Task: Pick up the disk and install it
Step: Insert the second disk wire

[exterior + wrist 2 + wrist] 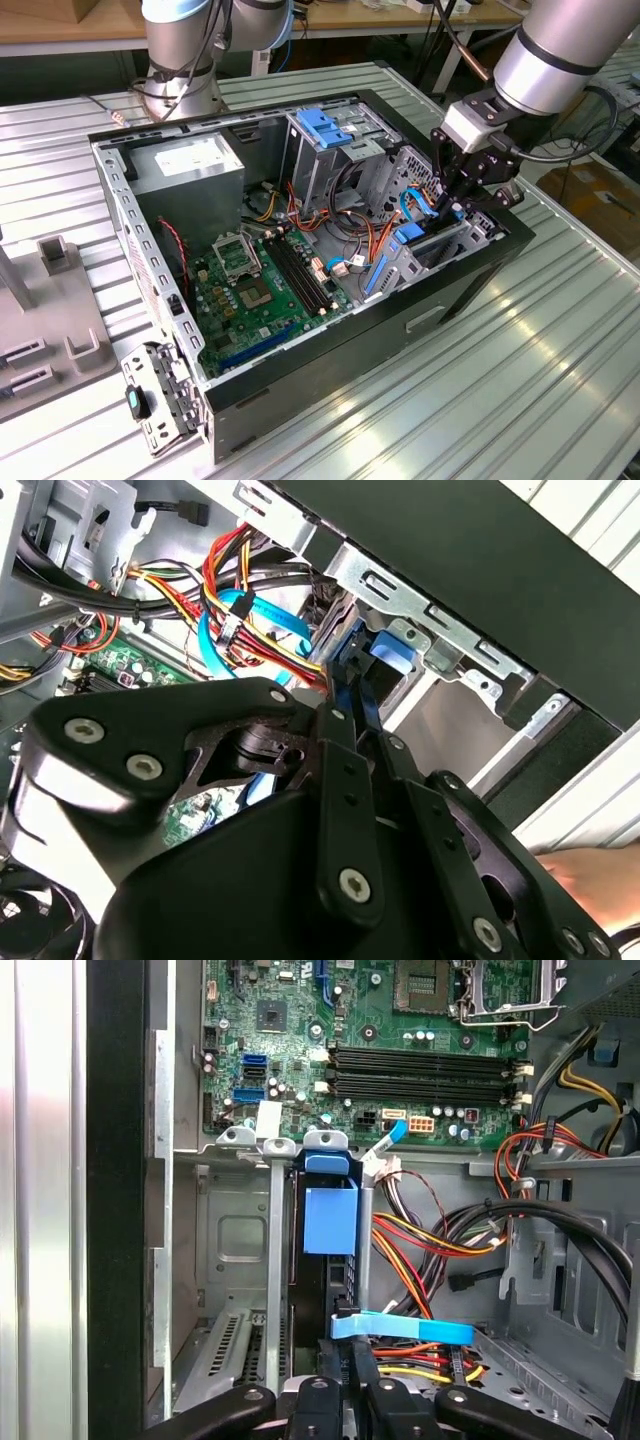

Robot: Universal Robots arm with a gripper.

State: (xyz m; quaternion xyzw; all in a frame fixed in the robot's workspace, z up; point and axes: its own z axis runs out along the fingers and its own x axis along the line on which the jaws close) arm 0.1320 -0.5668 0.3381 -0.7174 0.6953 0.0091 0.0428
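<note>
The gripper [462, 200] hangs inside the open computer case [470, 290], down at the corner nearest the exterior view's right. Its black fingers [362, 1380] are drawn close together, pinching the thin blue edge of the disk [330, 1222], which stands on its edge in the narrow metal slot directly ahead of the fingertips. In the second wrist view the same fingers [345, 770] close on a blue plastic rail [385, 652] right beside the black wall of the case. The disk sits deep in its bay, between two grey metal uprights, with its blue tab showing at the top.

Just beside the gripper a flat light-blue cable [400, 1330] crosses over the disk's near end, and a bundle of red, yellow and orange wires [440, 1250] runs off to the side. A person's hand [590, 875] shows at the corner of the second wrist view, just outside the case.

Further from the gripper lies the green circuit board [250, 295] with its long black memory slots [425, 1065]. Beyond that stands a grey metal cage topped by a blue bracket [325, 125], and past it a big grey power box [190, 165] with a white label. Farthest off, the case rests on a ribbed metal table [520, 400].
</note>
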